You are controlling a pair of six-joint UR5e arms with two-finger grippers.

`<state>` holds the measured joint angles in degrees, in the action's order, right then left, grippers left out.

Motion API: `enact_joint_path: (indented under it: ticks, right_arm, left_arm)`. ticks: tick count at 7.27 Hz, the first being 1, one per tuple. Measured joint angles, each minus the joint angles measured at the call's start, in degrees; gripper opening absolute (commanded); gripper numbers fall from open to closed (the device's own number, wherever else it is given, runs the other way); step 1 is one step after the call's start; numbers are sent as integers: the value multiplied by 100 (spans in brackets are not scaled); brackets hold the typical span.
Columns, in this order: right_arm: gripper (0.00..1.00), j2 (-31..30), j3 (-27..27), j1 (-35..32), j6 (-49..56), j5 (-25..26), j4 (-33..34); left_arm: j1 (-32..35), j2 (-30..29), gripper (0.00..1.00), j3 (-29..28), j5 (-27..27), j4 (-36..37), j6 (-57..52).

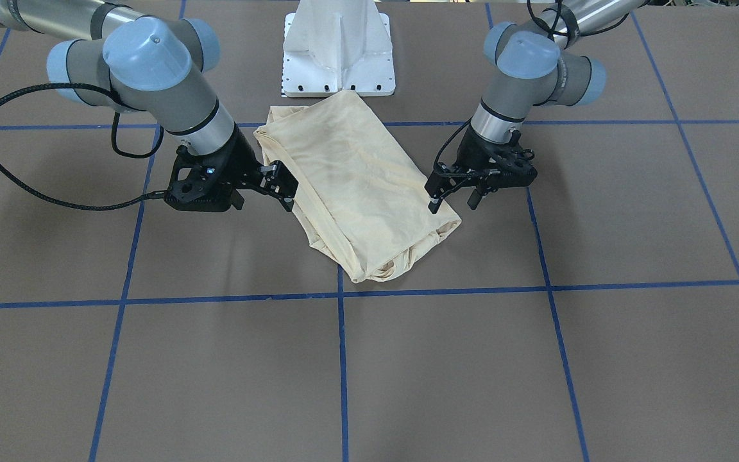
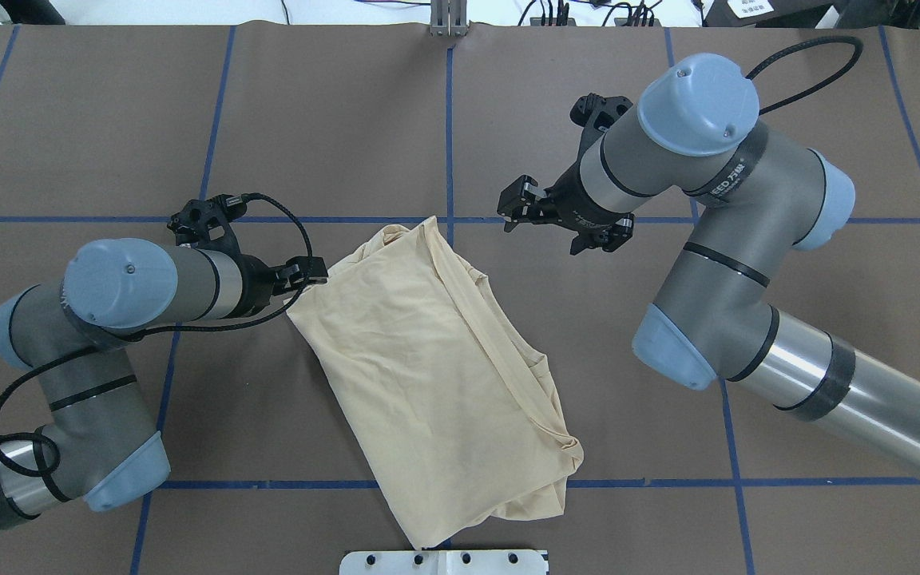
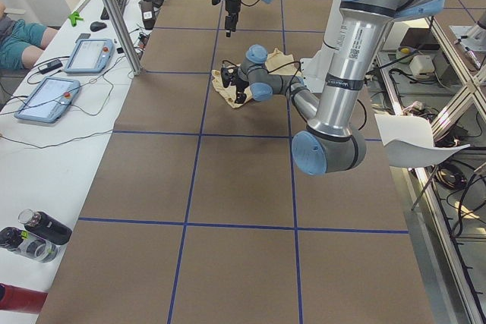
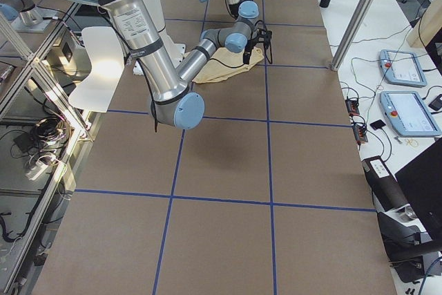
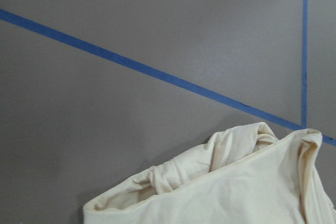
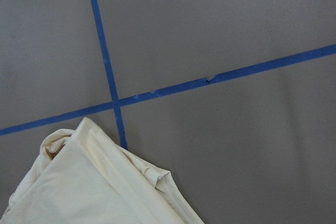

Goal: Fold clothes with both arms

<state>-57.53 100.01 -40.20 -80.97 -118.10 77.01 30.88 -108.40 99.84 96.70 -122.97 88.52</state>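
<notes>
Table (image 1: pixel 369 372): brown, blue-taped grid; folded cream T-shirt (image 1: pixel 356 186) lies diagonally at centre.
My left gripper (image 1: pixel 453 201): jaws apart, empty, beside one far corner.
My right gripper (image 1: pixel 285 187): jaws apart, empty, opposite side.
Purpose: probably flanking for the next fold.

The grey metal left arm (image 2: pixel 196 283) reaches low, its black two-finger left hand (image 1: pixel 453 204) parted at one long edge of the folded cream-yellow shirt (image 2: pixel 428 375). The right hand (image 2: pixel 512 209), likewise parted, hangs beside the opposite edge.
</notes>
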Motion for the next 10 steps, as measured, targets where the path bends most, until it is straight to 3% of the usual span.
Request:
enact_joint_path:
  ticks: [2,5,9,10]
  right_arm:
    - [100,3,1,3,2,-1,-2]
    - [100,5,1,4,3,-3,-1]
    - [100,5,1,3,2,-2,-2]
    - [100,5,3,-1,3,-3,-1]
  left_arm:
    - [-15,-62,100,-323,-15,-188,-55]
    - [-27,-148,92,-515,-22,-306,-63]
    - [-59,-197,78,-602,-42,-299,-56]
    - [-62,-228,65,-661,-45,-298,-58]
